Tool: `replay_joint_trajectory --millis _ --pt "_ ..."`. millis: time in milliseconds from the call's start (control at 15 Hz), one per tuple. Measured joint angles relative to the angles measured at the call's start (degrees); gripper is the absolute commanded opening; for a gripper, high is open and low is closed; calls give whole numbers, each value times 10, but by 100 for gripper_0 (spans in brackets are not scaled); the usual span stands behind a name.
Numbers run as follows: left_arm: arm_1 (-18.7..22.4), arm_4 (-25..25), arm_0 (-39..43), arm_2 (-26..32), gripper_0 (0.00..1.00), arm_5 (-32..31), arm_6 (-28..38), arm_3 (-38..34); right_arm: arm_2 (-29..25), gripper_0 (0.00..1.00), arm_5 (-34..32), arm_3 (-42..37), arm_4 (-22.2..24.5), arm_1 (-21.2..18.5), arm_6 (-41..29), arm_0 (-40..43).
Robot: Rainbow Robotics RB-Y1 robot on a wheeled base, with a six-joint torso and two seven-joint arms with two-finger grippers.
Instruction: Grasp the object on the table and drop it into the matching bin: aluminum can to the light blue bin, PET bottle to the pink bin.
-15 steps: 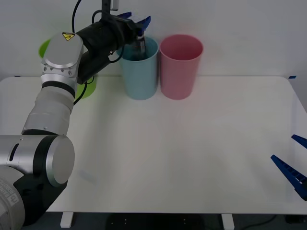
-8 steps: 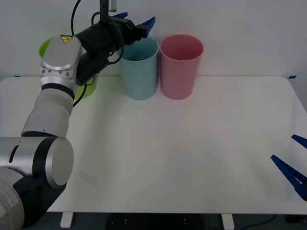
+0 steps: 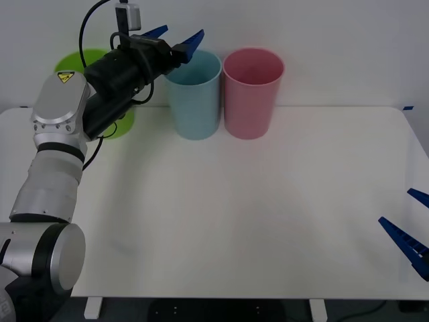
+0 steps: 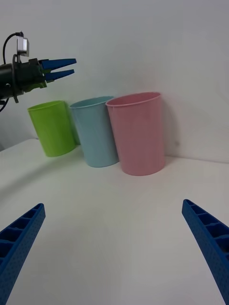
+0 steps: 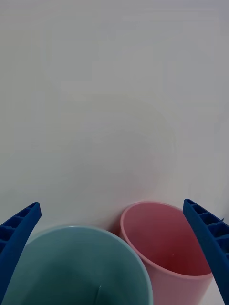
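Observation:
The aluminum can is out of view. My left gripper (image 3: 181, 35) hangs open, nothing between its fingers, just above and left of the light blue bin's (image 3: 194, 100) rim. From the left wrist view I look down into the light blue bin (image 5: 71, 267) and the pink bin (image 5: 167, 243) beside it, with my left gripper (image 5: 112, 205) spread wide. My right gripper (image 3: 395, 206) rests open near the table's (image 3: 268, 201) front right edge. Its own view has the right gripper (image 4: 114, 205) facing the pink bin (image 4: 138, 133), the light blue bin (image 4: 98, 133) and the left gripper (image 4: 64, 68).
A lime green bin (image 3: 123, 123) stands left of the light blue one, partly behind my left arm, and also appears as the lime green bin (image 4: 50, 126) in the right wrist view. All three bins line the table's back edge by the white wall.
One second ago the can showed under my left fingers at the light blue bin's mouth; it no longer shows. The left gripper has since drawn back leftward.

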Motion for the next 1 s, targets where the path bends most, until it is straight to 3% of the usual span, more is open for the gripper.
replay_joint_trajectory --millis 267,667,1000 --pt "39 70 79 -27 100 -12 0 -80 0 100 0 0 0 0 0 0" --pt "99 145 214 -25 100 -36 -2 -206 0 100 0 0 0 0 0 0" --pt "126 159 313 45 100 -118 -15 -269 0 100 0 0 0 0 0 0"
